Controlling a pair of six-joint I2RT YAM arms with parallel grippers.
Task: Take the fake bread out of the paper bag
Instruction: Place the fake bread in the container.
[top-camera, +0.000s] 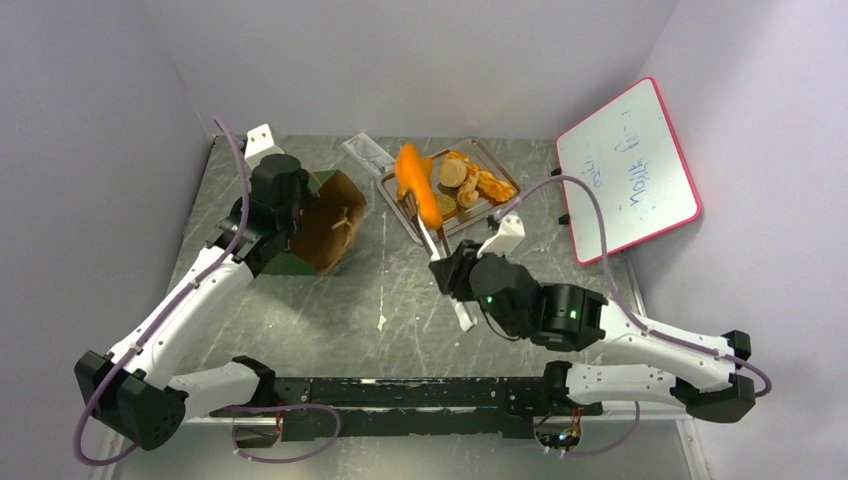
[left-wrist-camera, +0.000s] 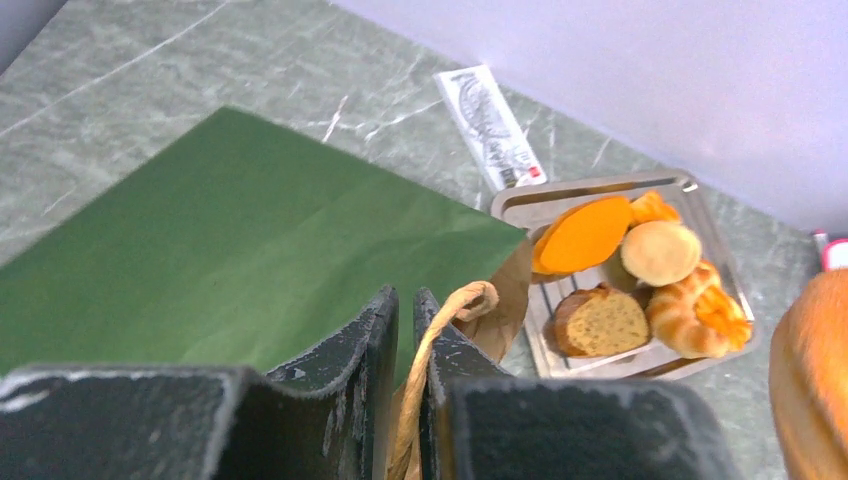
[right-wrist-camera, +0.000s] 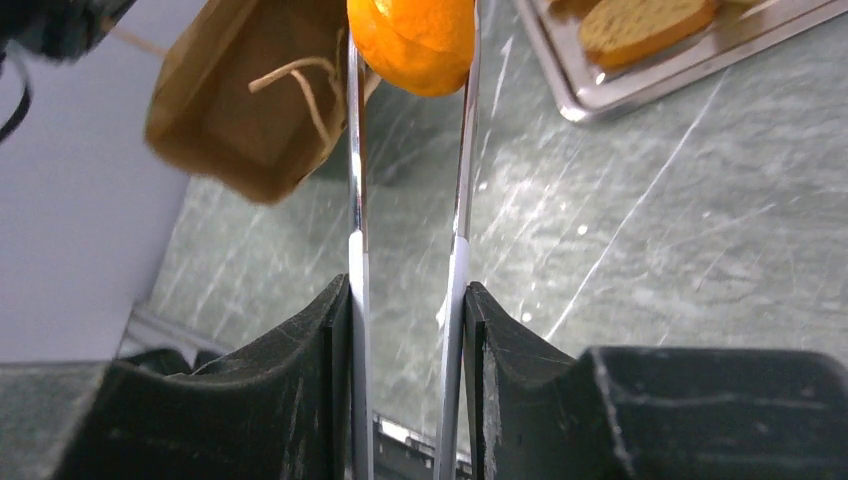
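Fake bread: one glossy orange oval loaf (top-camera: 418, 185) sits pinched in metal tongs (top-camera: 432, 245) at twelve o'clock, over the tray (left-wrist-camera: 560, 192) holding other golden pieces (left-wrist-camera: 660, 252). The right gripper (right-wrist-camera: 407, 300) clasps the tongs. The left gripper (left-wrist-camera: 405, 310) is clenched on the handle (left-wrist-camera: 462, 300) of the green paper bag (top-camera: 330, 225) at ten o'clock.

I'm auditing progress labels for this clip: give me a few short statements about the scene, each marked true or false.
1. The left tool is shut on the tan handle of the paper bag. True.
2. The right tool pinches the orange loaf directly. False: it grips metal tongs, which hold the loaf.
3. The tray holds several bread pieces. True.
4. The orange loaf is inside the bag. False: it is outside, near the tray.
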